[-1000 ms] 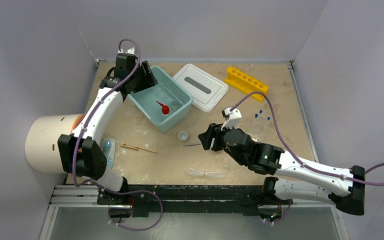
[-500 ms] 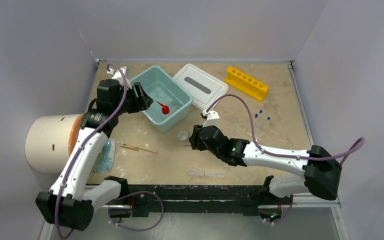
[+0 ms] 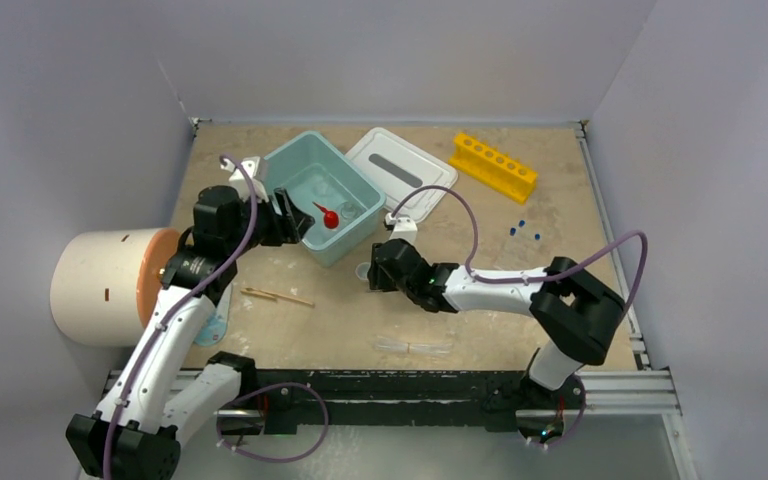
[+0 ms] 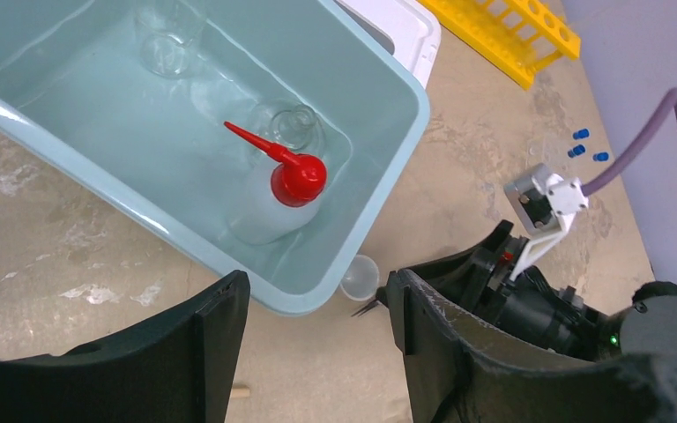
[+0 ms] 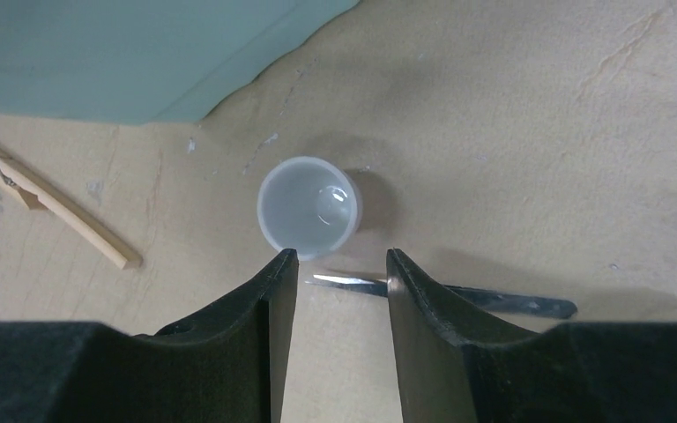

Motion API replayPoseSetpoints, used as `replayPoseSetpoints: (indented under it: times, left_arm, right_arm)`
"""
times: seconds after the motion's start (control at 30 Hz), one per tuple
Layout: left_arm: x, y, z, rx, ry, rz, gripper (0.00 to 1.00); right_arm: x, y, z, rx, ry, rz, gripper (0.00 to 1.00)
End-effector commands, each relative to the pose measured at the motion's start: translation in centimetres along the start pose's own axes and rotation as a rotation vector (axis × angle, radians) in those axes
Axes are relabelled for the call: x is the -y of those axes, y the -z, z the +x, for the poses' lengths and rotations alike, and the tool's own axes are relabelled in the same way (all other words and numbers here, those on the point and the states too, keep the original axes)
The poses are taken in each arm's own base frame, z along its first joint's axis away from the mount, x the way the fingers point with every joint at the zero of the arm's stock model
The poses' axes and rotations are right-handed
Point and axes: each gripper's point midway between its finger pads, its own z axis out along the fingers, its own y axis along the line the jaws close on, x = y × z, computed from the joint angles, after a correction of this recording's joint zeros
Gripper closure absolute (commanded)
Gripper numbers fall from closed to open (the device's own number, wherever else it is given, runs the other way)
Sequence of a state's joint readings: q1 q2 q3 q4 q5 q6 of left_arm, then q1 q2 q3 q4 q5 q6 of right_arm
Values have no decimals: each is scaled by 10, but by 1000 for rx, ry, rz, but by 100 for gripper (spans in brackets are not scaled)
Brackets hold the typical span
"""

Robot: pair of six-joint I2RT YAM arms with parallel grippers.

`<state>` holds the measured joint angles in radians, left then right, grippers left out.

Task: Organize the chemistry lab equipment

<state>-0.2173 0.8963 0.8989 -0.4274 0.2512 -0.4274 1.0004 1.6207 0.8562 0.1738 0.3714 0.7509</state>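
Black-fingered, the right gripper [image 5: 341, 257] is hanging narrowly open astride the tip of the metal tweezers [image 5: 458, 297], which are lying flat just beside the tiny white bowl [image 5: 308, 207]. Closing here is risking a slip off that thin tip, or a nudge toppling the bowl. The left gripper [image 4: 316, 286] is gaping wide beside the teal tub [image 4: 353, 70], with the squeeze bottle [image 4: 273, 207] sitting inside.

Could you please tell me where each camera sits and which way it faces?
Top external: above and behind the bases, looking down on the tan table; left arm and right arm show.
Left wrist: on the left arm, down at the teal plastic tub holding the clear red-nozzled squeeze bottle; black fingers show.
Right wrist: straight down on the small translucent cup and metal tweezers; fingers show.
Both wrists share that cup.
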Motion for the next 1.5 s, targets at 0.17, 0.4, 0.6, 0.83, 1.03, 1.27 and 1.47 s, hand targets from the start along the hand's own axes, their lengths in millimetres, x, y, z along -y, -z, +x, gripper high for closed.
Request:
replayPoseSetpoints:
  times: [0.17, 0.4, 0.6, 0.83, 1.03, 1.27, 1.47]
  left_arm:
    - [22, 4, -8, 46, -67, 71, 40]
    - [22, 5, -7, 48, -74, 60, 40]
    - [24, 6, -8, 52, -81, 61, 40]
    - [25, 6, -8, 51, -84, 66, 40]
    - [27, 6, -5, 45, -87, 73, 40]
    - [34, 5, -4, 31, -100, 96, 40]
    - [37, 5, -13, 25, -86, 78, 40]
  right_arm:
    - [-19, -15, -25, 61, -77, -27, 57]
    - [-17, -24, -21, 48, -76, -8, 64]
    - [-14, -26, -16, 38, -73, -1, 72]
    - [-17, -25, -16, 27, -74, -16, 92]
    - [-18, -18, -18, 29, -77, -29, 100]
    - [-21, 6, -34, 65, -85, -66, 100]
    - [-29, 40, -62, 128, -70, -115, 100]
